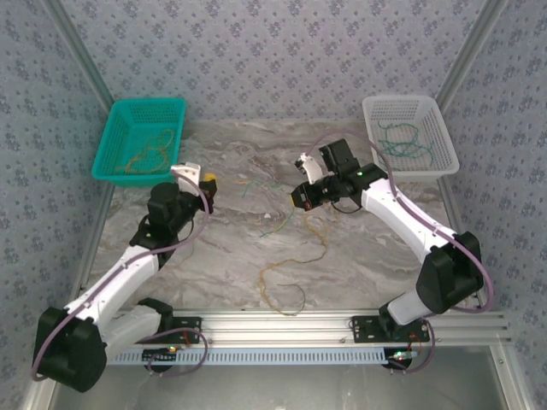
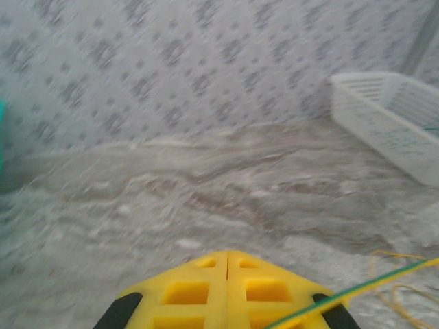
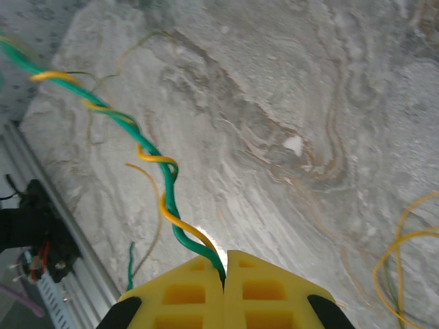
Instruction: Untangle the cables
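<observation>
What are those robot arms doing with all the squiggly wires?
They are sorting out tangled cables. The right hand is shut on a green and yellow twisted pair. The left hand is shut too; a green-yellow strand runs beside it, but I can't tell if it grips it. Loose cables lie on the table. Orange ones sit in the teal basket, green ones in the white basket.

Left hand (image 2: 226,255), right hand (image 3: 225,255) — both closed
</observation>
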